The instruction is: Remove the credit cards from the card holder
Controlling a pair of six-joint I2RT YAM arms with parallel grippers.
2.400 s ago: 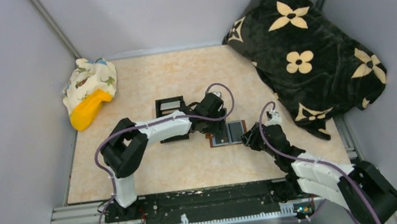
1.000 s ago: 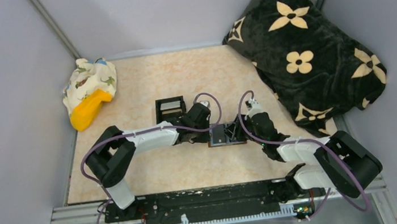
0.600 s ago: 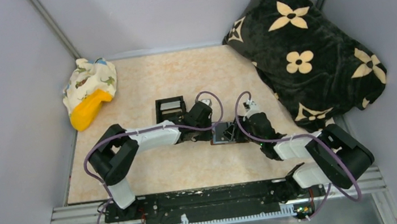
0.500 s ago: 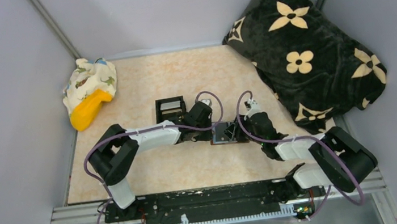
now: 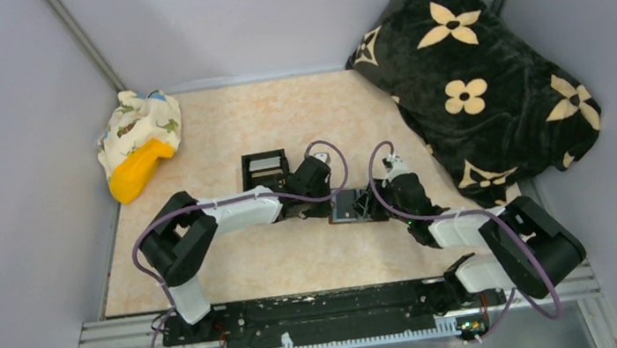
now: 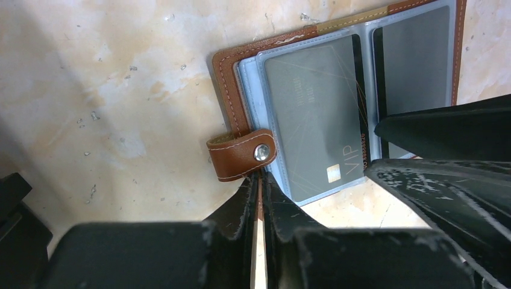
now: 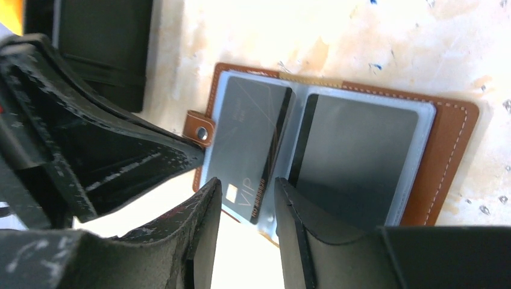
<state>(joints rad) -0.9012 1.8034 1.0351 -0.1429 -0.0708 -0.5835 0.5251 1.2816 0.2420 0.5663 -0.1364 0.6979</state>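
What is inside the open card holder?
The card holder shows two grey cards in clear sleeves: a VIP card beside the tab, a second card opposite. Any beneath them are hidden.

Plain grey walls [image 5: 267, 10] around a beige marbled tabletop [image 5: 219, 123]

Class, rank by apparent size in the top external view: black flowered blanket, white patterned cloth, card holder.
Largest: black flowered blanket.
Then: white patterned cloth.
Smallest: card holder, partly covered.

Left arm [image 5: 234, 211] and right arm [image 5: 458, 228] have white and black links, purple cables [image 5: 151, 239]; the black claw fingers [image 7: 199, 235] look scuffed.
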